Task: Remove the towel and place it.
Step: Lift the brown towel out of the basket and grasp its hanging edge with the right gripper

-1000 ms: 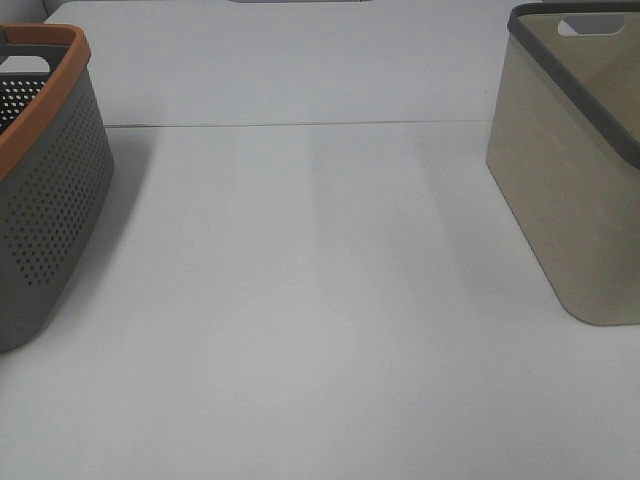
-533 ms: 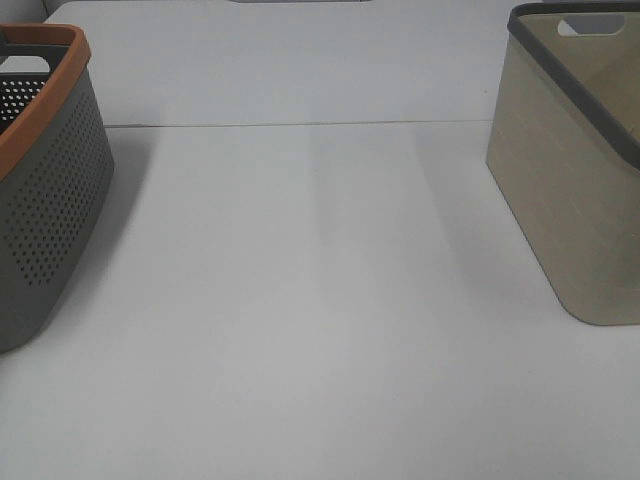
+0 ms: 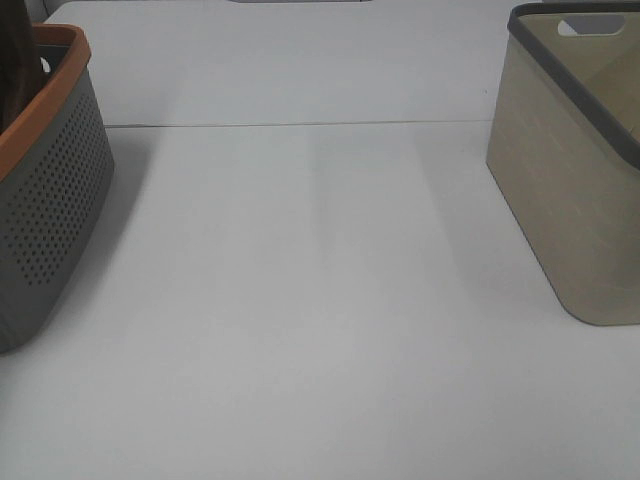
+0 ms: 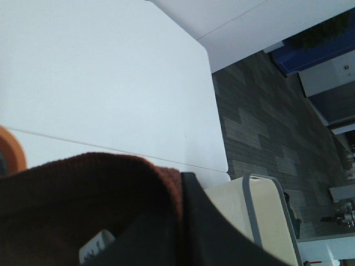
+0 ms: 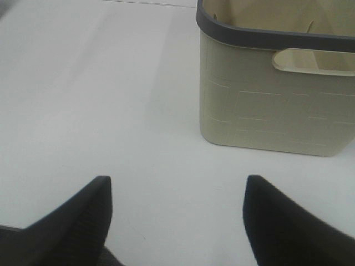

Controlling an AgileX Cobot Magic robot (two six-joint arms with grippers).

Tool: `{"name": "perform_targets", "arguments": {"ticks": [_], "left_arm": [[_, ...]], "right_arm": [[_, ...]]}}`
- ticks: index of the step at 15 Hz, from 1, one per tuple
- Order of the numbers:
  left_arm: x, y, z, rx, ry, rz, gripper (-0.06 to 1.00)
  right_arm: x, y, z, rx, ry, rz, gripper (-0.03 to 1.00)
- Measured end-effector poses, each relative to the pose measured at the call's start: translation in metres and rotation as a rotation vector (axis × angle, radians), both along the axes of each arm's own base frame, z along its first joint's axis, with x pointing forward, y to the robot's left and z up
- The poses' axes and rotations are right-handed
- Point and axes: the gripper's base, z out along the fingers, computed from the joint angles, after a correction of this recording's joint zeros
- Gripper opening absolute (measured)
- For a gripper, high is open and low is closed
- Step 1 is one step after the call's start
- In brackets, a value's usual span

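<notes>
White surface [image 3: 320,300], seam running across the far part, grey carpet floor [image 4: 266,111] beyond its edge. Grey perforated basket [image 3: 60,200] with an orange rim sits at the left, beige basket [image 3: 565,190] with a grey rim at the right, well apart.

Towel [image 4: 83,194]: reddish-brown, bunched at the left gripper [image 4: 172,221], whose jaws are clenched on it; white tag [image 4: 97,245] shows beside the black finger. High view shows only a dark strip of it over the grey basket's opening, at the left edge, so it's up in the air and not on the surface. Can't tell if its lower end is clear of the rim; it's cropped.

Pinching a gathered fold makes sense, since limp cloth gives no other hold for a straight lift-out.

Right gripper [image 5: 177,183]: jaws released, spread wide, nothing between them. It hangs over bare surface, facing the beige basket, apart from it, and is out of the high view. My read: parked clear of the lift path.

Placing not yet done.
</notes>
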Motion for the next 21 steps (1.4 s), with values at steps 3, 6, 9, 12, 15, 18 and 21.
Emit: {"name": "perform_targets", "arguments": {"ticks": [3,6,9,12,15,18,21], "left_arm": [[-0.013,-0.046,0.031,0.040,-0.119,-0.067,0.00],[-0.029,-0.101,0.063,0.051,-0.266,-0.122,0.00],[-0.036,-0.138,0.072,0.042,-0.330,-0.169,0.00],[-0.042,-0.180,0.076,0.026,-0.386,-0.219,0.00],[-0.048,-0.202,0.079,0.011,-0.412,-0.246,0.00],[-0.053,-0.219,0.079,0.023,-0.437,-0.268,0.00],[-0.061,-0.240,0.079,0.038,-0.457,-0.305,0.00]], "right_arm": [[0.000,0.000,0.000,0.019,0.002,-0.006,0.64],[-0.001,0.008,0.001,0.099,0.003,0.038,0.61],[0.007,0.016,0.006,0.179,0.024,0.098,0.54],[0.033,0.025,0.019,0.195,0.048,0.196,0.52],[0.071,0.028,0.030,0.195,0.070,0.213,0.51],[0.103,0.030,0.037,0.186,0.100,0.236,0.51],[0.139,0.038,0.045,0.161,0.110,0.306,0.51]]}}
